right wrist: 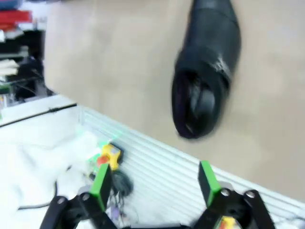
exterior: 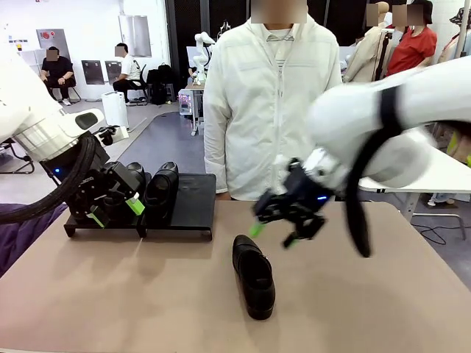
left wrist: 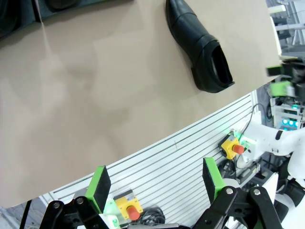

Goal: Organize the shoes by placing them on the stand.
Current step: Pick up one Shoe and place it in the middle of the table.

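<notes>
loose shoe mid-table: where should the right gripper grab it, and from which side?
Likely from above, fingers across the rim of the open collar. The shoe lies upright on its sole, heel toward the robot, opening facing up; the open right gripper hangs just beyond it.

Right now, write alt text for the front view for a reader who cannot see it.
One black loafer lies alone mid-table, with the right gripper open above it. At left, the left gripper, also open, hangs in front of a low black stand holding three loafers. A person in a white jacket stands across the table.
</notes>
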Controlling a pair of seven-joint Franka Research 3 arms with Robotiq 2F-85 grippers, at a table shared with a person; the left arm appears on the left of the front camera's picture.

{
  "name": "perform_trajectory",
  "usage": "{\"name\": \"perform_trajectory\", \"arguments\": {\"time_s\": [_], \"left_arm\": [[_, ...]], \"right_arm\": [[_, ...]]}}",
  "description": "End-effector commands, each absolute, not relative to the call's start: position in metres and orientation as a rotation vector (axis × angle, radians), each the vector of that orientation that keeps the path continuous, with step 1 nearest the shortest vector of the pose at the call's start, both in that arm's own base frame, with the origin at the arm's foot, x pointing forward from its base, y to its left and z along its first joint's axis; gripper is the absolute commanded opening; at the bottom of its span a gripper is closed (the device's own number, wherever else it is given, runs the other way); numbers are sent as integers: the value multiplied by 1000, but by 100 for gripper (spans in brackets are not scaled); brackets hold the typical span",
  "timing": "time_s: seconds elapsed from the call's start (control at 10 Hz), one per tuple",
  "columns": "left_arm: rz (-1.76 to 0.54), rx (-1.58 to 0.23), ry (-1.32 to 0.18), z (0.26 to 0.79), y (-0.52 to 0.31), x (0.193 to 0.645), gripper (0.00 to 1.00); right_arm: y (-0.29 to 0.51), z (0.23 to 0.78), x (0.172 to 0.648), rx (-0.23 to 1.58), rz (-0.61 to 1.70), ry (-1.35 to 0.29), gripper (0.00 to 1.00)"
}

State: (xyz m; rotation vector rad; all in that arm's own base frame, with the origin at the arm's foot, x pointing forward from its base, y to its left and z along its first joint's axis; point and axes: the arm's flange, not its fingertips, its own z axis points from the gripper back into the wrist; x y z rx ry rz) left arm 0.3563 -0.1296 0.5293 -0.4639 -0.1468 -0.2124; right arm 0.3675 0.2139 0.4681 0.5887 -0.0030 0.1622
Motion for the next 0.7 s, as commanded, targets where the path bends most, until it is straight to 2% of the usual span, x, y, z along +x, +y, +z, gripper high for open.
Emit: {"name": "perform_trajectory", "arguments": {"time_s": [0.0, 0.3, 0.5, 0.6], "left_arm": [[-207, -458, -145, 531, -129, 355, 100], [-207, -458, -145, 531, -129, 355, 100], [-207, -458, -145, 531, -129, 355, 100], [-207, -458, -145, 531, -129, 355, 100]], "right_arm": [[122, 485, 345, 579, 200, -14, 100], [11, 490, 330, 725, 60, -122, 100], [-14, 483, 329, 752, -31, -171, 100], [-12, 476, 336, 692, -77, -191, 100]]}}
